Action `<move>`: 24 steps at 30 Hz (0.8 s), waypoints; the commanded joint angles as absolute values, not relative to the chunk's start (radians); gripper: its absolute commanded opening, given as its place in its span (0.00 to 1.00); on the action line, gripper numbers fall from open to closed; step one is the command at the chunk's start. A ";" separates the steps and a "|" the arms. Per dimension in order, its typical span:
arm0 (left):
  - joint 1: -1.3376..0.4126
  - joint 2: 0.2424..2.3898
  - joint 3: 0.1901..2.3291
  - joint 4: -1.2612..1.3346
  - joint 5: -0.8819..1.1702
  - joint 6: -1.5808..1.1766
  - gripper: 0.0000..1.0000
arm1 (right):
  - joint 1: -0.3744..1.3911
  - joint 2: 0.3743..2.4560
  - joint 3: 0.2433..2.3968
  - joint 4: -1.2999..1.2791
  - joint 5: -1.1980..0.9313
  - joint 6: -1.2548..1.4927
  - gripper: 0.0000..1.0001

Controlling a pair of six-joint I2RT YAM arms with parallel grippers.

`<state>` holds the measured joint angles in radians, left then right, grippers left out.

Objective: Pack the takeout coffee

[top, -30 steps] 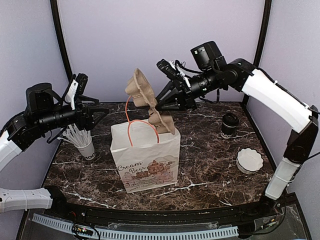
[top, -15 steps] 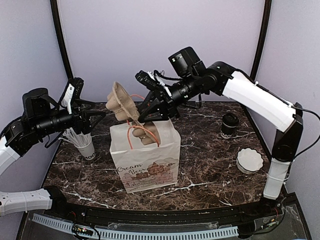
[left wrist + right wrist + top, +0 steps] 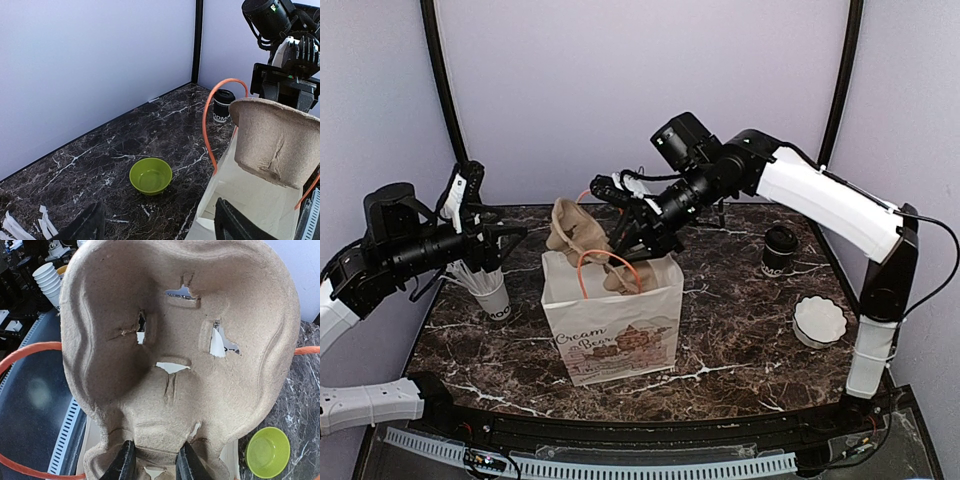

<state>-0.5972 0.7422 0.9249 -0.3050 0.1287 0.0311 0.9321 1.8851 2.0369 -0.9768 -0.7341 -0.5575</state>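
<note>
The takeout coffee (image 3: 780, 250), a small black cup with its black lid on, stands at the back right of the table; it also shows in the left wrist view (image 3: 222, 105). My right gripper (image 3: 623, 232) (image 3: 155, 465) is shut on a brown pulp cup carrier (image 3: 578, 232) (image 3: 180, 340) and holds it tilted, its lower part inside the mouth of the white paper bag (image 3: 610, 325). The carrier (image 3: 277, 142) hangs over the bag (image 3: 250, 200) in the left wrist view. My left gripper (image 3: 510, 235) (image 3: 160, 230) is open and empty, left of the bag.
The bag's orange handles (image 3: 610, 265) (image 3: 210, 130) stand up round the carrier. A white printed cup of straws (image 3: 492, 295) stands at the left. A lime-green bowl (image 3: 150, 175) (image 3: 267, 452) sits behind the bag. A white fluted dish (image 3: 818, 320) lies at the right.
My right gripper has carried the carrier left and down, from above the bag into its mouth. The left arm has barely moved.
</note>
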 commanded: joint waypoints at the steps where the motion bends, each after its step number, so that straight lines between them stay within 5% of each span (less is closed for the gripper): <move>1: -0.589 0.731 0.906 -0.291 0.113 0.044 0.78 | 0.935 1.925 2.135 -1.106 -0.649 -0.595 0.25; 24: -0.589 0.707 0.848 -0.284 0.017 0.056 0.78 | 0.951 1.808 1.991 -1.418 -0.333 -0.768 0.27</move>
